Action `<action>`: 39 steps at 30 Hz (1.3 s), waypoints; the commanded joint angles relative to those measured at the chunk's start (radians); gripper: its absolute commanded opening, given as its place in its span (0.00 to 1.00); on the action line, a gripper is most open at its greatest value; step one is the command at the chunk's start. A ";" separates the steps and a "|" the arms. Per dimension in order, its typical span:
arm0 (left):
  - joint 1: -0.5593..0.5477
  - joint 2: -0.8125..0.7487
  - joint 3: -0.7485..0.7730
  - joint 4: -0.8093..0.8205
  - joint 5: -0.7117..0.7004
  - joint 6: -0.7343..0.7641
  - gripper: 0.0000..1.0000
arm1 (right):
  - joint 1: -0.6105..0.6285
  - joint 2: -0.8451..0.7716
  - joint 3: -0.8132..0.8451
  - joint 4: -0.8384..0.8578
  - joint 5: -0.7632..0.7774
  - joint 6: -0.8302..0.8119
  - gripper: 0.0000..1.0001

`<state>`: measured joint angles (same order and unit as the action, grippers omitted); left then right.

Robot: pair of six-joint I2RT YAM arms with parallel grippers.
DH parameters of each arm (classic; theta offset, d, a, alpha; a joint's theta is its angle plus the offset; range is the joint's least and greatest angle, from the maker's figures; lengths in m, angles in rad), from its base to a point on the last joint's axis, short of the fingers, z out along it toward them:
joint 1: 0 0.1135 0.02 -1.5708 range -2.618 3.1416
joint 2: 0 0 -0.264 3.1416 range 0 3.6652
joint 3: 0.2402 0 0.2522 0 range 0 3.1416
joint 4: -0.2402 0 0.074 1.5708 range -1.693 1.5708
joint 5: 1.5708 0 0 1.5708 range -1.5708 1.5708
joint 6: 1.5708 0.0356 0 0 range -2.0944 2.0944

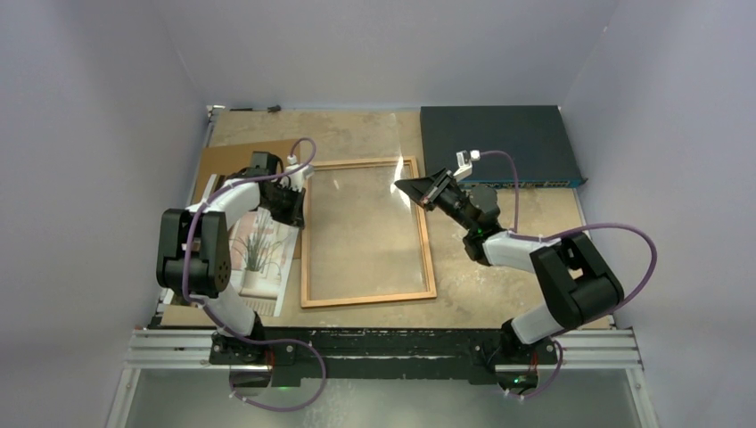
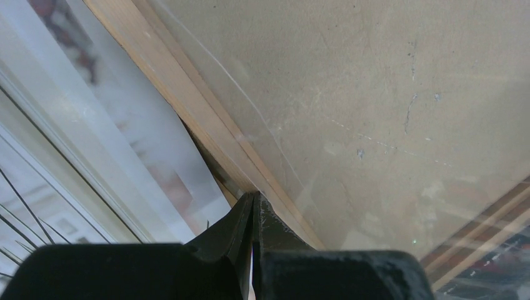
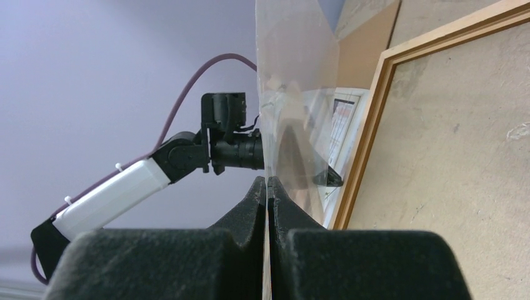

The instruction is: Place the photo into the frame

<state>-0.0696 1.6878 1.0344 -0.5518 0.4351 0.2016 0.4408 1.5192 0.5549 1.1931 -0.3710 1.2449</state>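
The orange-brown frame (image 1: 428, 259) lies flat in the middle of the table. My right gripper (image 1: 412, 189) is shut on the right edge of its clear pane (image 1: 365, 192) and holds that edge up off the frame; the pane also rises edge-on from its jaws in the right wrist view (image 3: 294, 62). My left gripper (image 1: 299, 192) is shut, with its tips at the frame's left rail (image 2: 187, 106), beside the pane's left edge. The photo (image 1: 258, 254) lies face up left of the frame, partly under the left arm, and also shows in the left wrist view (image 2: 62, 156).
A plain brown backing board (image 1: 223, 165) lies at the back left, partly under the photo. A dark blue flat box (image 1: 499, 143) sits at the back right. Lilac walls close in on three sides.
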 commanded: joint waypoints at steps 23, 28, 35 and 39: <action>0.068 -0.102 -0.027 -0.034 0.013 0.091 0.00 | 0.055 0.061 0.018 -0.013 0.072 -0.001 0.00; 0.069 -0.098 -0.055 -0.030 0.023 0.102 0.00 | 0.055 0.079 0.012 -0.003 0.074 0.004 0.00; 0.068 -0.085 -0.055 -0.028 0.026 0.110 0.00 | 0.055 0.092 -0.003 -0.003 0.085 0.002 0.00; 0.068 -0.070 -0.068 -0.014 -0.003 0.142 0.00 | 0.055 0.110 -0.004 0.014 0.079 0.004 0.00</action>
<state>-0.0021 1.6127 0.9829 -0.5850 0.4381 0.2916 0.4828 1.6165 0.5549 1.1576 -0.2783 1.2461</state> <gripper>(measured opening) 0.003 0.005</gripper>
